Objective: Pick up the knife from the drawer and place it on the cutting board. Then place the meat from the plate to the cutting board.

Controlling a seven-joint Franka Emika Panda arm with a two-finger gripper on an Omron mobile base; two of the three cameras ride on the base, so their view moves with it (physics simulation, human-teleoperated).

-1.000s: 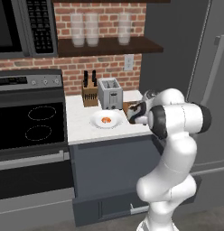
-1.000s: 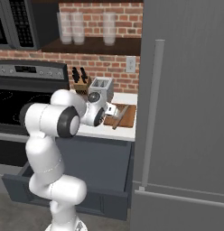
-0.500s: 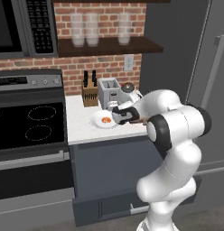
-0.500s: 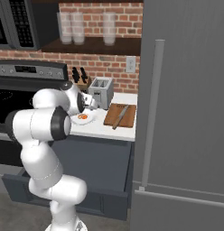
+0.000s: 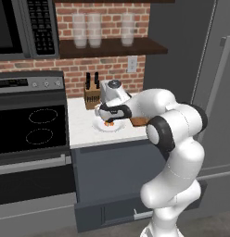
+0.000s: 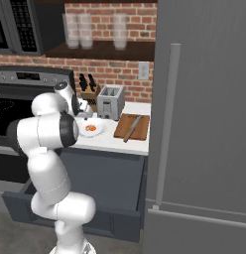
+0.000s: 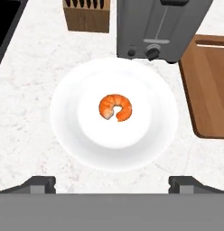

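White marble bench (image 7: 28,135) is filling the hand view, where the gripper (image 7: 112,184) is hanging open above the plate (image 7: 68,131), its two dark fingertips (image 7: 39,184) standing wide apart at either side of the rim nearest the camera. One curled orange-red piece of meat (image 7: 115,108) is lying at the middle of the plate, untouched. Beyond the plate, a grey toaster (image 7: 161,27) is standing just behind its far rim, with a wooden knife block (image 7: 86,16) to its left; one corner of the cutting board (image 7: 208,85) is showing at the right, close to the plate but apart from it.

Seen from the right base view, the drawer (image 6: 75,218) is standing open below the bench, beside a tall grey refrigerator (image 6: 204,124), and the knife (image 6: 132,128) is lying slantwise on the cutting board (image 6: 140,130), blade toward the wall; the hand view is cutting the knife off. In the left base view the arm is covering most of the board, and the gripper (image 5: 109,119) is sitting low over the plate (image 5: 100,127).

Farther back, that view is showing a black stove (image 5: 28,129) with two ring burners, a microwave (image 5: 24,28), and a dark shelf (image 5: 112,46) carrying three stacks of clear cups (image 5: 79,30) against the brick wall (image 5: 112,69). No writing is legible anywhere.
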